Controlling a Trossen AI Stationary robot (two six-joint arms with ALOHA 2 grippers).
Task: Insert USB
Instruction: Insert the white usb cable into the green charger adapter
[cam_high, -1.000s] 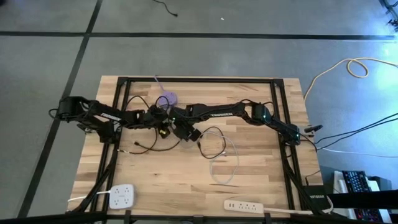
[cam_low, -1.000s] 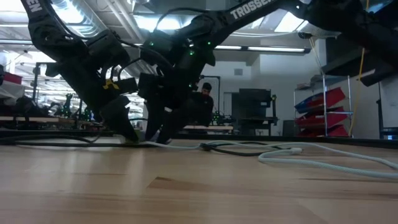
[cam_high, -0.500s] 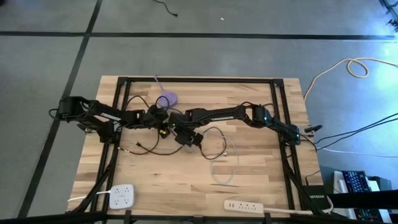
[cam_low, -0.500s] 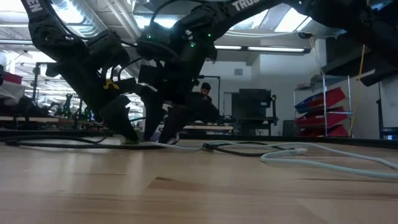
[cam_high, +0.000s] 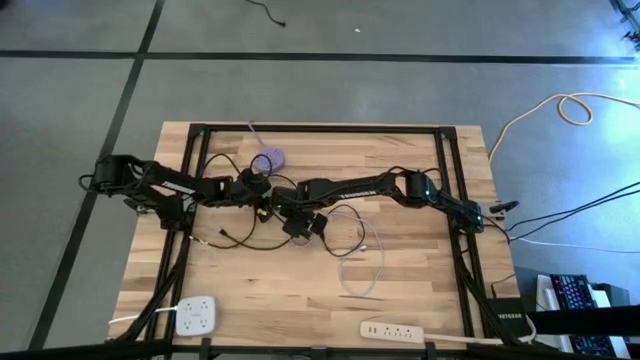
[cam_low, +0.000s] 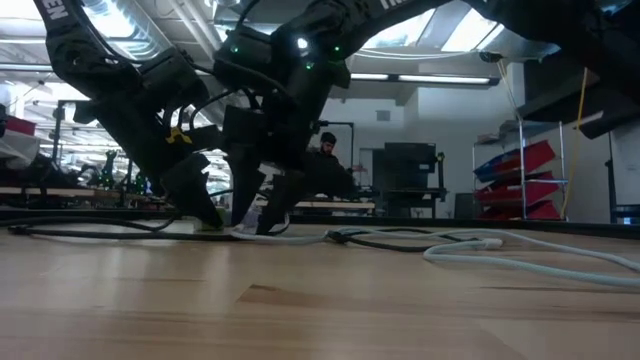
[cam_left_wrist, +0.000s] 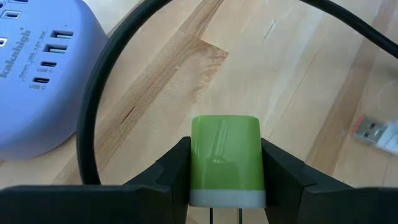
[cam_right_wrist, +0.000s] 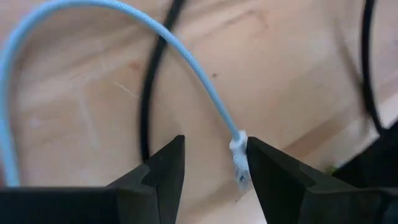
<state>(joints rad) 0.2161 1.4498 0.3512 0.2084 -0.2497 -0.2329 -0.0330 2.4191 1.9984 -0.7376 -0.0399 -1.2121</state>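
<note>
Overhead, both arms meet mid-table (cam_high: 400, 280). Left wrist cam: my left end effector (cam_left_wrist: 226, 171) pinches the green charger (cam_left_wrist: 225, 158), purple hub (cam_left_wrist: 37, 68) nearby. Right wrist cam: right end effector (cam_right_wrist: 214, 163) part-open, pale blue USB cable (cam_right_wrist: 205, 93) plug against one finger, grip unclear.

The charger (cam_left_wrist: 225, 160) is bright green with a pale grey base band, held between black fingers (cam_left_wrist: 169, 169). The hub (cam_left_wrist: 37, 74) is lavender with dark grey lettering. The cable (cam_right_wrist: 186, 68) is light blue with a white plug; another cord (cam_left_wrist: 109, 74) is black. The table (cam_high: 410, 290) is pale, streaked wood, its frame black.
</note>
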